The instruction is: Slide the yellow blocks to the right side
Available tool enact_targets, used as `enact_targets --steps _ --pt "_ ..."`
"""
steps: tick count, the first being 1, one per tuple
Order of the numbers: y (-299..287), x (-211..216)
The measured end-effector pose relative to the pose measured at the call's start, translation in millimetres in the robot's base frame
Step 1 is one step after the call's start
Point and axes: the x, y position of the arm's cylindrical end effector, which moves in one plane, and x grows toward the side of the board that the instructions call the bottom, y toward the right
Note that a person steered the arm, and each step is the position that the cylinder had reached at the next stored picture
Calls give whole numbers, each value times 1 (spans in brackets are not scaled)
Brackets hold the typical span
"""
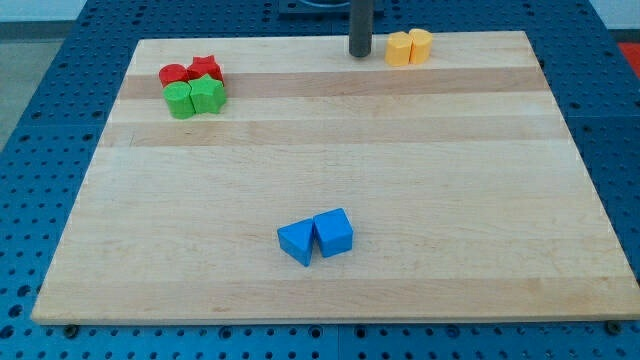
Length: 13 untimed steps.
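Two yellow blocks sit touching at the view's top, right of centre: a darker yellow one point(399, 49) on the left and a lighter yellow one point(420, 45) on the right. My tip point(360, 54) stands on the board just left of the darker yellow block, with a small gap between them. The rod comes down from the view's top edge.
A red cylinder point(173, 75) and a red star point(205, 69) sit at the top left, with a green cylinder point(181, 101) and a green block point(208, 96) touching below them. Two blue blocks point(296, 243) point(333, 232) lie side by side at the bottom centre. The wooden board point(450, 200) rests on a blue perforated table.
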Motion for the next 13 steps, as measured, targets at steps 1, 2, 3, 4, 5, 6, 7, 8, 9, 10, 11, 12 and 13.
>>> enact_targets --steps 1,2,3,4,5,6,7,8,9,10,11,12,13 --pt "58 0" --pt "96 0" --pt "71 0" --pt "47 10" --pt "55 34" --pt "78 59" --pt "116 56" --pt "125 41" --pt "142 47" --pt "116 64" --pt "91 49" --pt "88 23" --pt "88 9"
